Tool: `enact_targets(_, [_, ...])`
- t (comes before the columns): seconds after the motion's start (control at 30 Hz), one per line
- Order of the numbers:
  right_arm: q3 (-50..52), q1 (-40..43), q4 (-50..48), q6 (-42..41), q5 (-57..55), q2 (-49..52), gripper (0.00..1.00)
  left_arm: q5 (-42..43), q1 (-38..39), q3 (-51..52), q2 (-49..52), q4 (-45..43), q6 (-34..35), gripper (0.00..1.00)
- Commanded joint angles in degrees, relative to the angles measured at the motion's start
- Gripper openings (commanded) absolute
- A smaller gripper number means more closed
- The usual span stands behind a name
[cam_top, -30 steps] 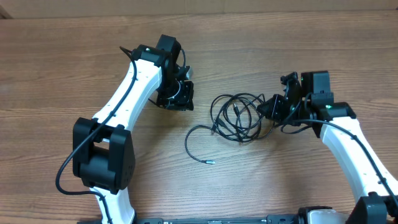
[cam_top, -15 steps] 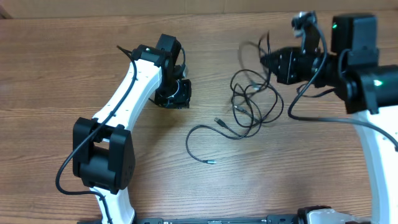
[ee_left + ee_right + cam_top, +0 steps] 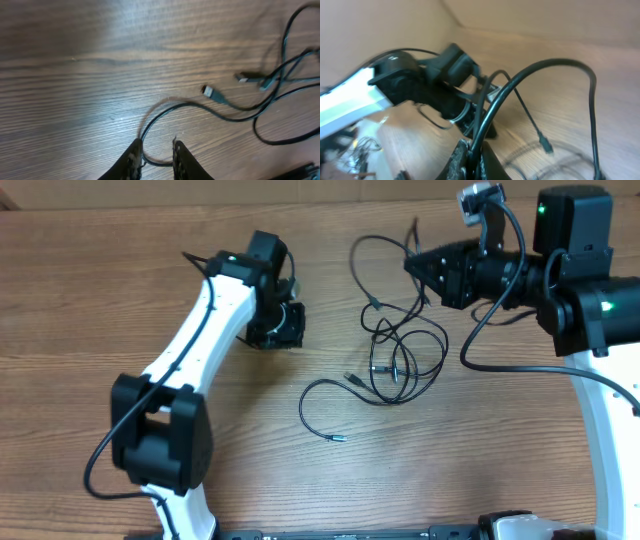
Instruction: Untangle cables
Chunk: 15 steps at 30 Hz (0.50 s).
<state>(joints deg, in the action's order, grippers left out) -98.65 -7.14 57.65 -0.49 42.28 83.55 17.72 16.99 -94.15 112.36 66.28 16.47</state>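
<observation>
Black thin cables (image 3: 392, 368), loose loops; wood-grain table (image 3: 100, 300).

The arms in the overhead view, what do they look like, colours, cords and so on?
The left arm and right arm have white links and bulky black joints. A thick black cord runs along each, and small green lights glow on the joints. The left hand and right hand are black and two-fingered.

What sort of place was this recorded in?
Likely a lab or workshop bench: a wood-grain table, the left arm and right arm reaching in from its near edge, and loose cables.
</observation>
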Motion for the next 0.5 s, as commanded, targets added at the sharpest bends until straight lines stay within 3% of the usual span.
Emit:
enact_targets(0.0, [-0.7,0.0,-4.3,2.3,12.8,-0.3,0.05,-0.1,-2.7,-3.3,-7.2,-1.3,0.7,0.24])
enact_targets(0.2, [-0.6,0.0,-0.7,2.3,9.9,0.1,0.33,0.0,-3.1,-3.3,-11.8,-3.1,1.0,0.36])
enact_targets(0.3, [-0.6,0.0,4.9,2.2,-2.5,0.9,0.49,0.6,-3.1,-3.3,-12.1,-3.3,1.7,0.39])
enact_targets(0.47, [0.2,0.0,14.7,1.8,-24.0,3.1,0.6,1.8,-2.3,-3.3,-12.0,-3.3,1.8,0.47])
